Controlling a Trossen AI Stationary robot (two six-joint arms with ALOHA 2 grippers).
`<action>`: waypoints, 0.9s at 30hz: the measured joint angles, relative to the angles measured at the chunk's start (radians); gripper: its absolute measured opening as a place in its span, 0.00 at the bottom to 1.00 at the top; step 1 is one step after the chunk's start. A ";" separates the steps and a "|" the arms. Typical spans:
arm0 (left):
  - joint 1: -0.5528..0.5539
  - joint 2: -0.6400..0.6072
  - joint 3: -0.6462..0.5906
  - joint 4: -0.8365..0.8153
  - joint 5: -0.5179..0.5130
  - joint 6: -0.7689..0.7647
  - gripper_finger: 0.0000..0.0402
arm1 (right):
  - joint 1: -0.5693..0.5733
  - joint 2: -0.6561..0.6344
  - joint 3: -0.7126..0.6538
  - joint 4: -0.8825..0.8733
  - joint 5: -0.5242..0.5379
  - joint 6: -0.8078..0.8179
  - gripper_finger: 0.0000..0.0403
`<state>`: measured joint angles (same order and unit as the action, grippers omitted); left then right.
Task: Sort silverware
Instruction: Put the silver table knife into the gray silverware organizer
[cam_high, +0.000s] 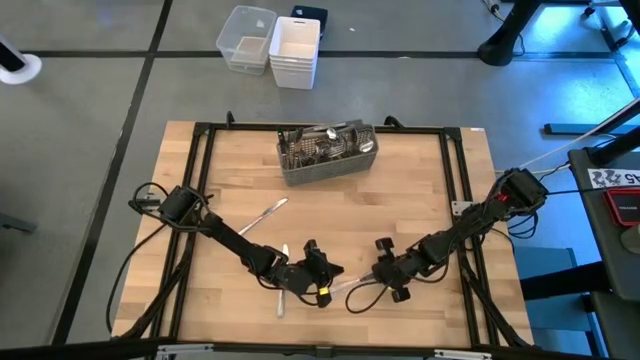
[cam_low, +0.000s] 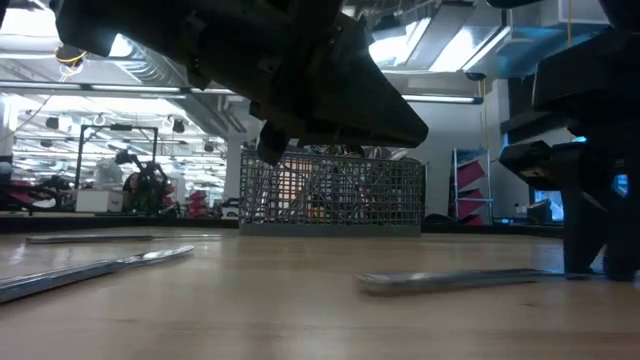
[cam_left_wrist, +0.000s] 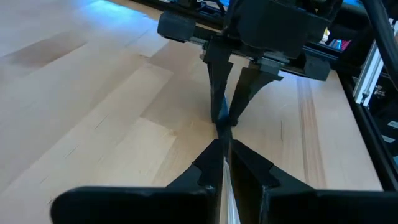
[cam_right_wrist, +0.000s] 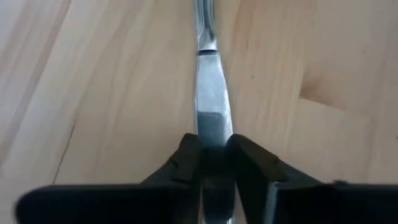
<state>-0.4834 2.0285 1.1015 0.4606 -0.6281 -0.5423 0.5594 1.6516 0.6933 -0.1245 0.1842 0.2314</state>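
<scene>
Steel knife, no legible markings.

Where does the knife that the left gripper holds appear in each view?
High view: knife, low centre.
Low view: knife, right of centre, near the tabletop.
Left wrist view: knife, bottom centre.
Right wrist view: knife, centre.
Shared landmark: right gripper, closing on its end.

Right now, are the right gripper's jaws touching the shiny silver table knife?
Not yet: the right wrist view shows the right gripper still closing on the flat silver metal knife with both dark jaws.
</scene>
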 joint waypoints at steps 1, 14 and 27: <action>0.000 0.000 0.000 0.000 0.000 0.000 0.05 | -0.001 0.000 0.000 0.001 0.001 0.000 0.16; 0.007 0.000 0.000 -0.010 0.001 0.014 0.05 | -0.033 0.006 -0.002 0.127 0.052 0.001 0.02; 0.006 0.000 0.000 -0.010 0.116 0.102 0.19 | -0.045 0.005 -0.002 0.235 0.079 -0.002 0.01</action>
<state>-0.4774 2.0285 1.1015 0.4511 -0.5121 -0.4402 0.5144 1.6562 0.6911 0.1102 0.2634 0.2291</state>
